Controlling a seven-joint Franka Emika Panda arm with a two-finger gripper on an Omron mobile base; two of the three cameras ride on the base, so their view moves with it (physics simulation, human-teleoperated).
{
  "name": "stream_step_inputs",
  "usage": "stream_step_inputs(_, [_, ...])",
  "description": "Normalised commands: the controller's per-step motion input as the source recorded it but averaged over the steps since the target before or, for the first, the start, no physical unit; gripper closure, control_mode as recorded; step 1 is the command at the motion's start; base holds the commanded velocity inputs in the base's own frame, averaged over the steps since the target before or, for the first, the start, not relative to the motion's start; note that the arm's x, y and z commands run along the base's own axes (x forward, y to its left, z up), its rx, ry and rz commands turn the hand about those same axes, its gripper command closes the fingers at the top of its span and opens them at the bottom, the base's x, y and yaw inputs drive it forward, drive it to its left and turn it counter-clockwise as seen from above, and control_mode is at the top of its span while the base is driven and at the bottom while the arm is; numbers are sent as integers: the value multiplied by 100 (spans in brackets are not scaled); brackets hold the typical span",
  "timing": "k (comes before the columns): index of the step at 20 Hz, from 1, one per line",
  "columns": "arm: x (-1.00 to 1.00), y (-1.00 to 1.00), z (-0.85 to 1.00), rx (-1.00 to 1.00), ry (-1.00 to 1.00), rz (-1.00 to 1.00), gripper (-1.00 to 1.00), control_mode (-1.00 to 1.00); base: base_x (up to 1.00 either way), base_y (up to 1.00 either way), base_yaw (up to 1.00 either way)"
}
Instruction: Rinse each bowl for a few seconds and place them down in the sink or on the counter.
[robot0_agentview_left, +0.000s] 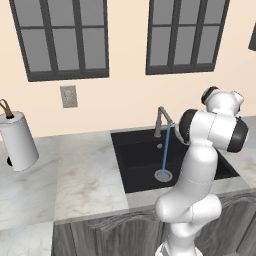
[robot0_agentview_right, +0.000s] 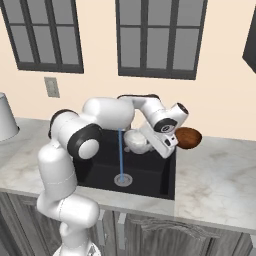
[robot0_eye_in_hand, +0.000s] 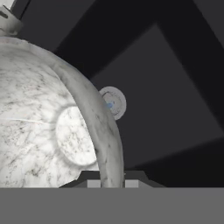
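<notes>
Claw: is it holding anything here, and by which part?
Yes. The claw is shut on the rim of a pale marbled bowl, held over the sink.

You are looking at a glossy white arm of rounded, bulbous segments with black bands at its joints. The hand looks boxy and white, with what may be a dark round cap.

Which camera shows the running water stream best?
The left base view: the blue water stream runs unblocked from the tap to the drain. The right base view shows it partly behind the arm. The hand view shows a blue speck at the drain.
</notes>
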Motion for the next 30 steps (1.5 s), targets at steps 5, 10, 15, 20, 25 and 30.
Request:
stream_step_inputs(5, [-3,-22,4,0,0,-19,100,-100,0,0,0])
stream_step_inputs(10, [-6,-30,2,0,0,-25,100,-100,0,0,0])
stream_step_inputs(15, [-11,-32,1,0,0,-29,100,-100,0,0,0])
stream_step_inputs(20, [-12,-26,0,-1,0,-31,100,-100,0,0,0])
stream_step_inputs(25, [-13,-28,0,-2,1,-31,100,-100,0,0,0])
stream_step_inputs(30, [-10,-31,0,-4,3,-28,100,-100,0,0,0])
